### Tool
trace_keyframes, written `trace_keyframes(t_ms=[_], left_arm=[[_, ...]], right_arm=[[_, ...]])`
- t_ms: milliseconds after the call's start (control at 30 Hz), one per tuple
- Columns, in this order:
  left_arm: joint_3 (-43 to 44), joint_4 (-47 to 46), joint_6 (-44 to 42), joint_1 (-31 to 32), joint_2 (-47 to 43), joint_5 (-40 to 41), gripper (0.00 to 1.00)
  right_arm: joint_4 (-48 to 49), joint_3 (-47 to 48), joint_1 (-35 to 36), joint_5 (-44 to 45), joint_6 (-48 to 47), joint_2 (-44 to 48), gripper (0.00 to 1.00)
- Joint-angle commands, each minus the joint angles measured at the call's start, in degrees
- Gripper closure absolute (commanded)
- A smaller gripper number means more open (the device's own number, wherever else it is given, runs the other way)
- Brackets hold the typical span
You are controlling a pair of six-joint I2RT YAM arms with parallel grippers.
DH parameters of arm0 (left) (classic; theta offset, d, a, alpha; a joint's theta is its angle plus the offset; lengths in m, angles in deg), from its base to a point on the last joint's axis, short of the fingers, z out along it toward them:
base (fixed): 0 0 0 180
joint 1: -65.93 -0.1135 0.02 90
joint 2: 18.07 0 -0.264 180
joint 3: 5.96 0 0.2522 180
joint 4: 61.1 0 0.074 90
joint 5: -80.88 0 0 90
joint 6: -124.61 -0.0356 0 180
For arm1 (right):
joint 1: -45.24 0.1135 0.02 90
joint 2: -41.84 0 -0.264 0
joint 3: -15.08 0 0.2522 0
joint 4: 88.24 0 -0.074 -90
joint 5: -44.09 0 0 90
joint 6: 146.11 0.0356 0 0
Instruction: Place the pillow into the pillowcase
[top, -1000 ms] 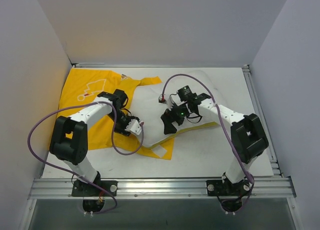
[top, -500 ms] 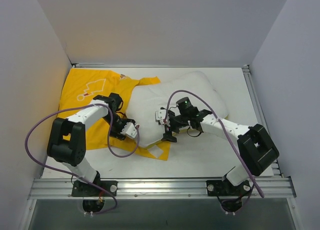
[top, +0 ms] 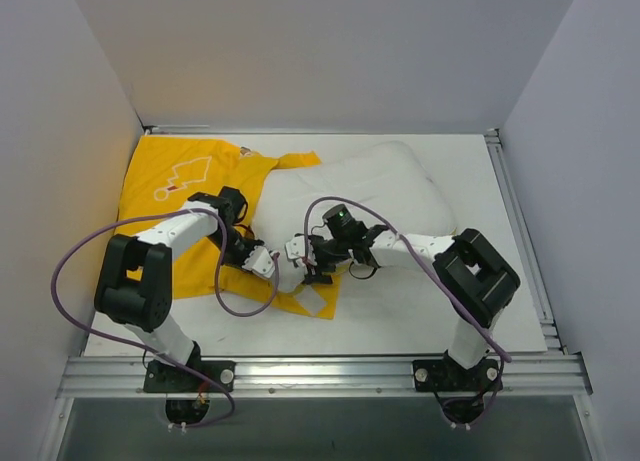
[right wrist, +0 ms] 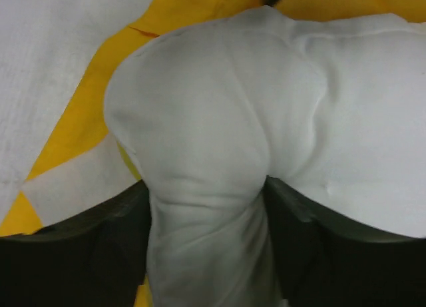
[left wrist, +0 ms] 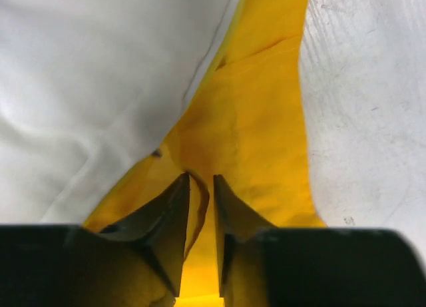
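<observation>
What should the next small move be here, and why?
Probably lift the left pincer slightly. It pinches a fold of the pillowcase right beside the pillow, whose corner the right pincer squeezes. Raising that layer might open a mouth for the corner to enter.

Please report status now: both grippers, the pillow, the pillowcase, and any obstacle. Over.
Left gripper pinching the pillowcase at a fold. Right gripper clamped on a corner of the pillow. Pillow overlaps the pillowcase edge, not inside. No obstacle seen.
</observation>
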Motion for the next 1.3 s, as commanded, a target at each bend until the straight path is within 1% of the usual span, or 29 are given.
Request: trace_keyframes(t_ms=[0,33,67,100,133,200,233,267,333,433,500,567,633,700,767,800,867,900,933,967,1000,1033,1067,1100,1167,1200,1233,1267], left_arm=[[-1.7,0.0,-2.9,0.5,-1.1,-0.2,0.77],[-1.9,0.5,-3.6,0.6,-2.4,-0.2,0.87],[-2.1,1.3,-4.2,0.7,-3.2,-0.3,0.9],[-2.1,3.6,-5.6,0.8,-4.2,-1.4,0.93],[-2.1,4.7,-6.1,1.1,-6.6,-2.1,1.0],[-1.9,8.3,-7.0,1.7,-9.3,-4.0,1.0],[-1.6,9.4,-7.4,2.2,-10.7,-5.5,1.0],[-1.2,10.3,-7.5,3.1,-13.2,-6.4,1.0],[-0.4,13.2,-7.3,4.4,-16.1,-8.3,1.0],[1.9,16.0,-6.2,6.1,-18.3,-10.5,1.0],[3.6,17.1,-5.1,6.7,-19.5,-12.0,1.0],[4.9,17.1,-3.3,6.8,-19.7,-13.7,1.0],[7.8,17.1,0.1,6.7,-19.2,-14.6,1.0],[10.0,16.6,2.0,6.7,-18.7,-16.1,1.0],[10.3,15.4,2.8,6.7,-19.0,-16.8,1.0],[10.3,14.9,2.9,6.7,-19.0,-16.3,1.0],[9.5,15.0,2.7,6.7,-19.0,-15.4,1.0],[8.8,15.0,2.2,6.7,-19.2,-14.7,1.0],[6.7,15.0,1.9,6.6,-20.2,-14.5,0.98],[5.6,14.9,1.5,6.6,-20.9,-14.5,0.94],[4.6,12.6,4.7,6.6,-21.5,-14.8,0.9],[3.8,10.0,8.9,6.6,-22.7,-16.0,0.86],[3.2,7.7,13.1,6.6,-23.0,-16.5,0.69],[3.6,5.0,19.4,6.5,-23.1,-17.0,0.59],[5.7,2.5,26.6,5.5,-22.8,-18.7,0.43],[6.5,-0.2,34.6,5.2,-22.5,-18.9,0.43],[7.3,-1.4,38.2,4.8,-22.2,-19.0,0.42],[8.8,-2.3,41.3,3.4,-21.9,-19.4,0.38]], right_arm=[[3.2,4.1,-0.7,7.1,8.8,-2.9,0.46],[2.6,6.5,-0.9,7.6,10.6,-3.7,0.7],[2.4,7.8,-1.1,8.3,12.9,-3.8,0.81],[1.7,9.1,-1.5,8.2,17.6,-3.9,0.9],[0.9,10.7,-1.5,8.6,20.4,-3.9,1.0],[0.1,15.5,-2.1,7.5,27.0,-3.8,1.0],[-0.7,17.2,-2.1,7.2,33.0,-3.8,1.0],[-1.0,20.5,-2.1,7.0,35.5,-4.1,1.0],[-2.3,23.2,-1.3,6.3,41.2,-5.6,1.0],[-4.5,27.6,0.0,8.2,44.2,-8.3,1.0],[-4.7,29.9,0.1,8.7,48.8,-11.7,1.0],[-4.5,30.5,0.2,8.7,53.4,-14.8,1.0],[-4.9,30.7,1.0,8.8,54.2,-17.1,1.0],[-5.0,30.2,2.1,8.0,58.4,-20.2,1.0],[-3.0,29.0,2.2,5.9,62.0,-22.0,1.0],[-1.8,28.5,1.7,4.6,66.6,-22.3,1.0],[2.4,26.9,0.6,1.9,71.8,-21.9,1.0],[4.8,25.6,-0.9,-1.6,77.1,-21.2,0.97],[9.1,24.5,-1.7,-2.8,79.9,-18.8,0.94],[10.8,21.9,-2.4,-3.8,81.8,-17.5,0.9],[12.0,20.7,-3.3,-5.8,83.1,-15.9,0.76],[12.7,19.8,-3.6,-6.6,84.2,-12.7,0.7],[12.5,17.9,-3.8,-7.5,84.1,-11.0,0.6],[11.7,17.2,-4.0,-9.2,83.6,-9.3,0.44],[4.4,16.4,-5.3,-9.7,77.9,-4.4,0.41],[0.8,16.5,-5.9,-9.4,75.4,-2.8,0.41],[-6.2,16.5,-7.2,-8.9,73.0,-0.3,0.4],[-9.1,16.5,-7.9,-8.6,67.8,1.0,0.39]])
